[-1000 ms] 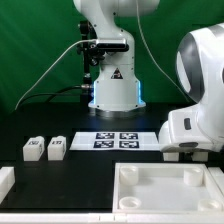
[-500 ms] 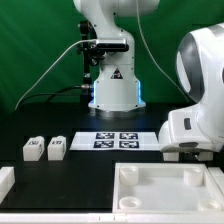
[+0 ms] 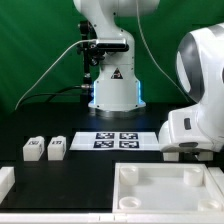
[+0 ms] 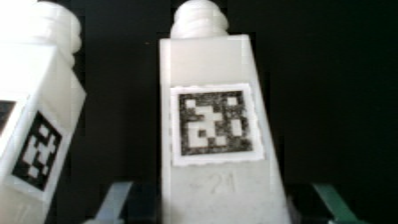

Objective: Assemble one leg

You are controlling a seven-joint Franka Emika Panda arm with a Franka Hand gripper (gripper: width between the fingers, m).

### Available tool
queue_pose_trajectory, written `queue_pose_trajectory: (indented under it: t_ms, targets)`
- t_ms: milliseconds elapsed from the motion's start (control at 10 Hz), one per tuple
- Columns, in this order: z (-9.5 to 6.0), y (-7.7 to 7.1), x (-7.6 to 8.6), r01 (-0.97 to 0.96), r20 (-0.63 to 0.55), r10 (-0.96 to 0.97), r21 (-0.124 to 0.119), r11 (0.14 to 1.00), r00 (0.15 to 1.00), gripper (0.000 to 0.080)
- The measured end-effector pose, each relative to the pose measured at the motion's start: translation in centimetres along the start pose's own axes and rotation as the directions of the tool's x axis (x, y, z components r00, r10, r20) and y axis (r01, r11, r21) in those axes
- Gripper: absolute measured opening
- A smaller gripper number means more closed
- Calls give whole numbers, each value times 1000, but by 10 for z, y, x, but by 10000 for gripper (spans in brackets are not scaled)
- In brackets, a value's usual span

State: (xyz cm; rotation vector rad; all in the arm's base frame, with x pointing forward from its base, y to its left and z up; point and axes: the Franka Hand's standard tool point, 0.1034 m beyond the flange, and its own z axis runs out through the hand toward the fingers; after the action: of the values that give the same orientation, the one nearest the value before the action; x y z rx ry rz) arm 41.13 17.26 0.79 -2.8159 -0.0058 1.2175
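In the wrist view a white leg with a black-and-white tag stands between the fingers of my gripper. The jaws have closed on it and grip it. A second leg lies close beside it. In the exterior view two more legs sit on the black table at the left. The arm's wrist hangs low at the exterior view's right, and its fingers are hidden there, but the two legs under it partly show.
The big white tray-like piece with a raised rim lies at the front. The marker board lies mid-table before the robot base. Another white part shows at the front left edge.
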Motion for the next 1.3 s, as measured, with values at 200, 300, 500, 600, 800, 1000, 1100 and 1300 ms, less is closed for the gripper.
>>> queue_pose_trajectory:
  t_ms: [200,300,500,600,800,1000,1100,1300]
  targets:
    - [-40,7,-1,14,-76,-13,12,1000,997,294]
    - [-62,12,-8,38,-74,-37,15,999,997,294]
    - [-118,23,-3,59,-237,-49,35,998,970,294]
    - [-144,27,-9,69,-352,-52,35,997,935,294]
    - [-178,45,-15,86,-512,-59,30,996,857,294]
    - [-173,43,-12,84,-695,-53,10,996,717,294]
    - [-176,44,-10,82,-750,-50,7,997,660,294]
    - [-208,53,-2,93,-882,-55,-13,996,468,294]
